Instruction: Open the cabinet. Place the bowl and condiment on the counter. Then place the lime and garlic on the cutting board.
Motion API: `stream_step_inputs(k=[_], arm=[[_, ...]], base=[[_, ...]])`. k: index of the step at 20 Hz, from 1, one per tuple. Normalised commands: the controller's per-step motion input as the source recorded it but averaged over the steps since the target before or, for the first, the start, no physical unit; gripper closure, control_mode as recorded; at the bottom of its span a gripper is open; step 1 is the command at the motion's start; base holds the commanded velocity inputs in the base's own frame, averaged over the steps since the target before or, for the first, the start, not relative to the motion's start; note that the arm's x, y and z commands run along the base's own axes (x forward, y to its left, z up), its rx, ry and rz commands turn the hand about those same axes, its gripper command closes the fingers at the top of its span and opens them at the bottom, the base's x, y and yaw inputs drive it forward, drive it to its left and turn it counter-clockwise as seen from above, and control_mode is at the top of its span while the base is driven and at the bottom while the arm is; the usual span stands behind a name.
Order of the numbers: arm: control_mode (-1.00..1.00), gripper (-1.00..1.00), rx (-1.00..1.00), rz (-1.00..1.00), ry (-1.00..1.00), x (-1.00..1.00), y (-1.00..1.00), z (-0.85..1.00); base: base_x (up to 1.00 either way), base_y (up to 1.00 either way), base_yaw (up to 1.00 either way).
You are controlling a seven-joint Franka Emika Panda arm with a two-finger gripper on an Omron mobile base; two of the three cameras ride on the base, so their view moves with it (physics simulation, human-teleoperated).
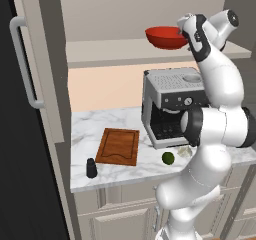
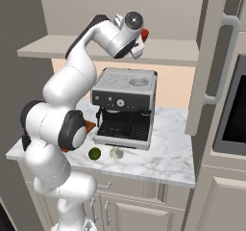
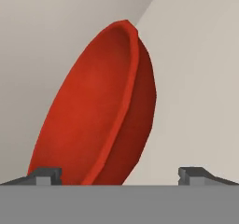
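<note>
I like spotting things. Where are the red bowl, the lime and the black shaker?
bowl (image 1: 165,38), left base view, outer side.
lime (image 1: 168,158), left base view, middle.
shaker (image 1: 91,168), left base view, body.

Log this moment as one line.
cabinet: open | gripper: open, at glossy red bowl on shelf | black shaker bottle: on marble counter

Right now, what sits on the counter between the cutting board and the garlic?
The lime lies on the white counter between the cutting board and the garlic, in the left base view.
</note>
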Motion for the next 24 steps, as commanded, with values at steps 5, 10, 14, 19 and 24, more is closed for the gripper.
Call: stream_step_inputs(k=[5, 10, 14, 19, 24], arm=[[-1.00, -1.00, -0.06, 0.00, 0.03, 0.24, -0.03, -0.10], [-1.00, -1.00, -0.06, 0.00, 0.03, 0.25, -0.03, -0.13], [-1.00, -1.00, -0.07, 0.00, 0.03, 0.24, -0.02, -0.17], [-1.00, -1.00, -0.09, 0.00, 0.04, 0.23, -0.01, -0.21], [-1.00, -1.00, -0.08, 0.00, 0.04, 0.21, -0.02, -0.20]], base=[[0.00, 0.00, 0.00], [0.00, 0.00, 0.00], [0.00, 0.00, 0.00], [0.00, 0.00, 0.00], [0.00, 0.00, 0.00]])
